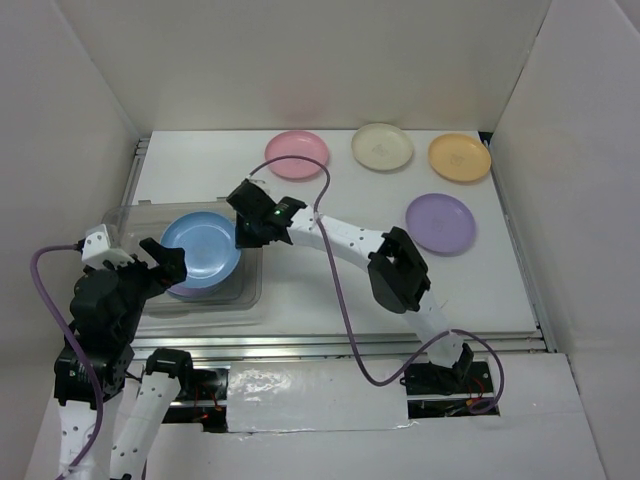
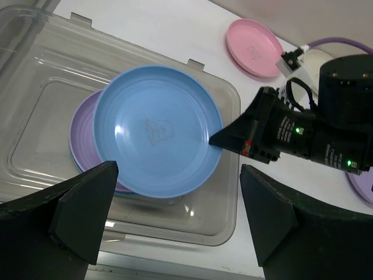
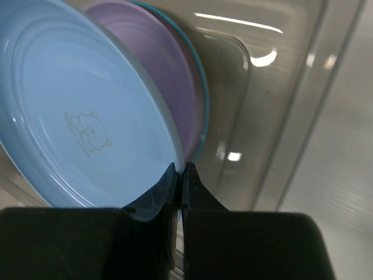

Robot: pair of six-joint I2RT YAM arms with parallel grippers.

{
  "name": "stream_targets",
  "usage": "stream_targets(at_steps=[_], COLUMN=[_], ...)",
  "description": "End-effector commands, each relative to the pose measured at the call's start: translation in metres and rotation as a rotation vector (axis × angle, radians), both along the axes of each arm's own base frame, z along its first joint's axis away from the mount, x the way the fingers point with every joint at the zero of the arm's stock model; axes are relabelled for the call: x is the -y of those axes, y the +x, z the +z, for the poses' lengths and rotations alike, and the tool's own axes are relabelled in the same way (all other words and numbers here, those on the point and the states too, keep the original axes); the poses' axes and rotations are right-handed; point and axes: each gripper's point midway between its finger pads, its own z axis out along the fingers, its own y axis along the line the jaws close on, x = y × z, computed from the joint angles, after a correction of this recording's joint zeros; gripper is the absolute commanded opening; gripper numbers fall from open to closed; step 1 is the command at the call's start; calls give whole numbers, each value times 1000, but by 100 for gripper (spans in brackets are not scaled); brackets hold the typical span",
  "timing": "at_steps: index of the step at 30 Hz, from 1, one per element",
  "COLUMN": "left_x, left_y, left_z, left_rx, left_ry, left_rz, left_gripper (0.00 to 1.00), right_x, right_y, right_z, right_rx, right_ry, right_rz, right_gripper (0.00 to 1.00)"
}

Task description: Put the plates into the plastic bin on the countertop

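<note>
White wall panels (image 1: 300,60) back, left, right; soft even light.

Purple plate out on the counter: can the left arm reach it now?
Probably not: the right arm lies across the counter between the left tool and that purple plate, with the right tool shut on the blue plate.

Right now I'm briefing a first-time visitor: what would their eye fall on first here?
The blue plate stands out: tilted in the clear bin on the table's left, rim pinched by the right gripper, a purple plate beneath it. Beyond lie a pink plate, a cream plate and an orange plate along the far edge, a second purple plate at right. The left gripper hangs wide open over the bin.
</note>
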Motion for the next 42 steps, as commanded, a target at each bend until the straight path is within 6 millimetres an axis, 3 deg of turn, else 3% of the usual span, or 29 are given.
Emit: stream_targets(at_steps=[1,6,10,11,13,14,15,16,18,19,20,21,22,24,25,27,28,29,30,31,32,33,34,35,36,37,39,42], left_x=[3,3,3,3,3,3,3,3,1,1,0,0,0,3,6,10,11,10,13,15,16,17,19,19,19,20,21,22], left_y=[4,4,4,3,3,3,3,3,2,1,1,-1,-1,2,4,13,16,19,25,27,31,33,34,35,36,36,36,36], left_z=[13,13,14,13,13,13,13,13,13,14,15,15,15,14,14,6,4,0,-5,-7,-13,-14,-16,-17,-18,-18,-19,-19], left_rx=[60,62,64,59,61,63,63,63,64,68,71,77,77,72,67,16,-5,-28,-62,-76,-104,-112,-119,-124,-129,-126,-126,-123], left_ry=[0,3,3,3,2,2,2,2,1,0,-1,-1,0,-1,2,5,7,12,12,14,16,16,15,17,16,15,16,16], left_rz=[-17,-20,-23,-21,-19,-19,-19,-19,-11,-6,-2,-3,-5,-23,-38,-61,-64,-61,-76,-88,-95,-100,-112,-110,-113,-117,-124,-129], left_gripper=[99,99,99,99,99,99,99,99,99,99,99,99,99,99,99,99,99,99,99,99,99,99,99,99,99,99,99,99], right_x=[-36,-50,-52,-51,-45,-40,-39,-35,-15,5,27,47,84,142,194,253,291,340,367,399,446,477,492,510,549,547,572,586], right_y=[12,17,12,9,9,6,3,1,-2,-5,1,2,3,10,17,18,6,16,16,6,11,10,3,2,-1,-2,-2,2], right_z=[48,35,38,45,54,67,79,89,127,168,167,180,221,201,200,184,171,160,153,131,119,109,86,76,70,53,42,9], right_rx=[52,26,27,39,60,78,96,110,172,234,274,304,366,364,352,315,307,306,298,275,237,232,171,150,145,89,73,-18], right_ry=[158,164,186,187,182,190,207,216,240,275,226,222,257,148,133,87,72,45,46,13,24,-10,-15,-21,-32,-4,18,16], right_rz=[12,16,24,26,11,14,19,19,-3,-24,-93,-132,-191,-307,-412,-521,-572,-686,-735,-783,-881,-958,-951,-983,-1105,-1055,-1111,-1168], right_gripper=[0,5,39,55,61,74,80,98,100,100,100,100,100,100,100,100,100,100,100,100,100,100,100,100,100,100,99,99])
